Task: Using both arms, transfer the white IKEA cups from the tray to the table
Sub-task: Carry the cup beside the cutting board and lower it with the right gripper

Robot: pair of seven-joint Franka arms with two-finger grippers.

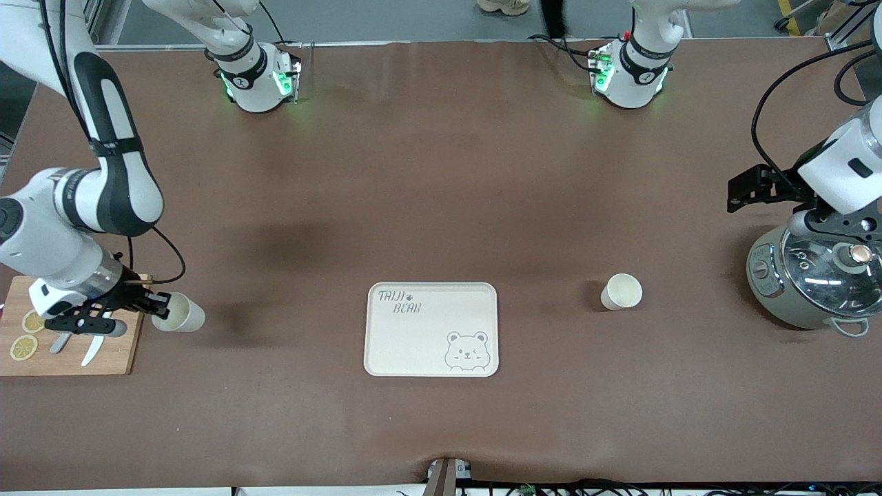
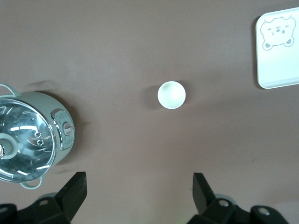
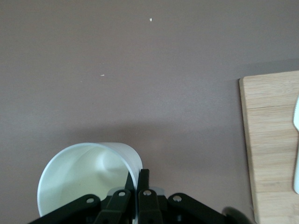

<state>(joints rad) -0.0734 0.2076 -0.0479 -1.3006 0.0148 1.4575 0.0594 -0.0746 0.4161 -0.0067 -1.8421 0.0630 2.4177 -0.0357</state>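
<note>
Cups are the business here, two small white ones at a brown counter [image 1: 441, 207]. One cup [image 1: 180, 312] is tilted beside the wooden cutting board [image 1: 117, 358] at the right arm's end of the counter, its mouth turned toward the right wrist camera, and the right gripper [image 1: 160, 304] has its fingers [image 3: 144, 186] closed on the cup's rim, one inside the wall and one outside, as the right wrist view shows with the cup [image 3: 88, 179] filling the lower part and the board's edge [image 3: 271, 140] alongside. The cup's base is clear of the counter. On the board lie lemon slices [image 1: 24, 346] and a knife [image 1: 93, 348], partly under the right arm. The other cup [image 1: 622, 291] stands upright and alone on the counter, between the cream tray [image 1: 413, 344] with a bear drawing in the middle and the grey-green pot [image 1: 813, 282] with a glass lid at the left arm's end. The left gripper [image 1: 820, 213] hangs over the pot, well apart from that cup; in the left wrist view its fingers [image 2: 77, 186] are spread wide with nothing between them, and the upright cup [image 2: 171, 94], the pot [image 2: 32, 135] and a corner of the tray [image 2: 278, 56] show below
</note>
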